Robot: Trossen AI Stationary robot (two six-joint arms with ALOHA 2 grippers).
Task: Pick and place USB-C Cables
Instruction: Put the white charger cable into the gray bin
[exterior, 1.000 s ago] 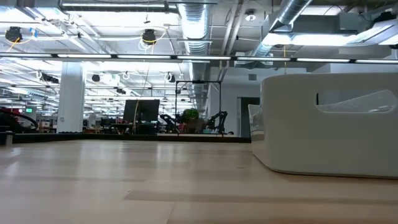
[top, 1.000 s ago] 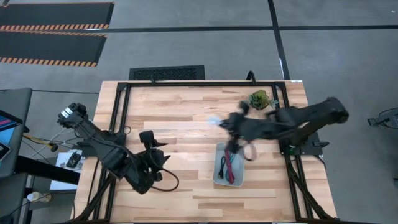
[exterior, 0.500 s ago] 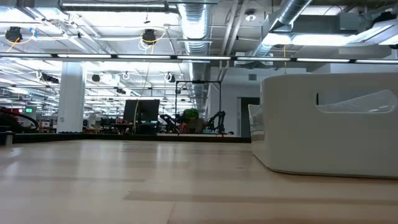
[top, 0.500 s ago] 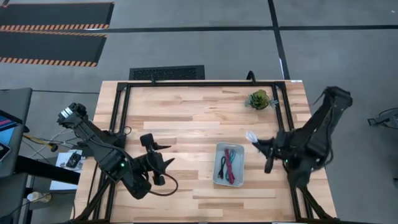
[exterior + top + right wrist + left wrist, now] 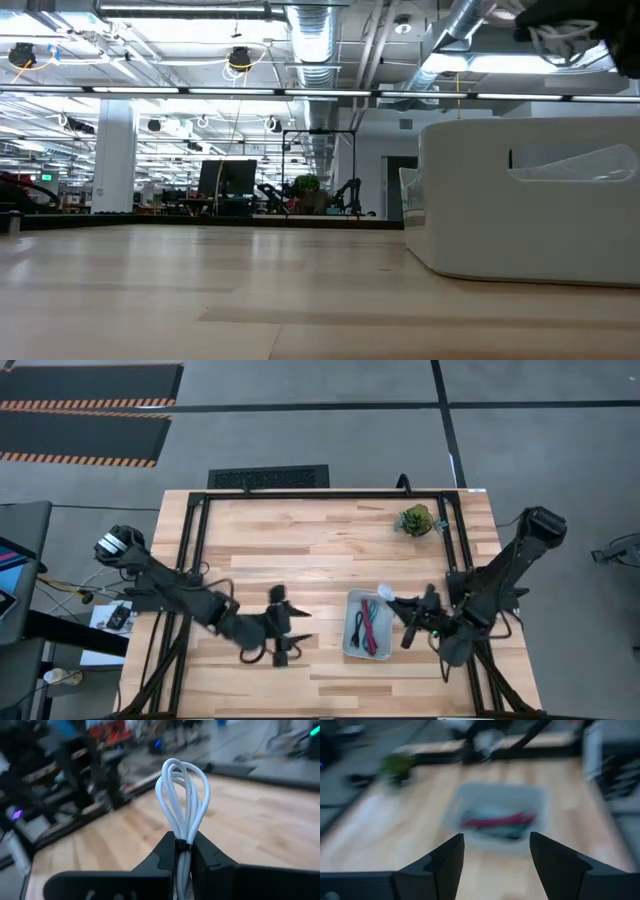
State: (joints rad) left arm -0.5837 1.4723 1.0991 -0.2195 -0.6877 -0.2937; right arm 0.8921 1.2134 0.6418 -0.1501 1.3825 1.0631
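Note:
The white cable bundle (image 5: 182, 795) sticks up between the fingers of my right gripper (image 5: 183, 845), which is shut on it. In the high view my right gripper (image 5: 395, 604) hovers at the right edge of the pale tray (image 5: 349, 650), with the white cable (image 5: 385, 592) over that edge. The black cable (image 5: 356, 628), the dark red cable (image 5: 370, 626) and the teal cable (image 5: 377, 622) lie inside the tray. My left gripper (image 5: 293, 626) is open above the table left of the tray, fingers (image 5: 451, 856) pointing at it. My right gripper pinches the white cable bundle between its two fingers (image 5: 167, 851) at the bound part just below the loops (image 5: 182, 839). The loops (image 5: 183, 775) stand free beyond the fingertips. The bundle is lifted clear of the table and the tray.
A small green plant (image 5: 417, 519) stands near the table's far right corner. A black frame (image 5: 300, 497) runs along the far edge and both sides. In the low view the tray's wall (image 5: 530, 200) fills the right half; bare wood lies left of it.
My right gripper, carrying the white cable, swung from the middle of the table out to the right edge, then came toward the near edge and back to the tray's right side. My left gripper travelled right along the table toward the tray.

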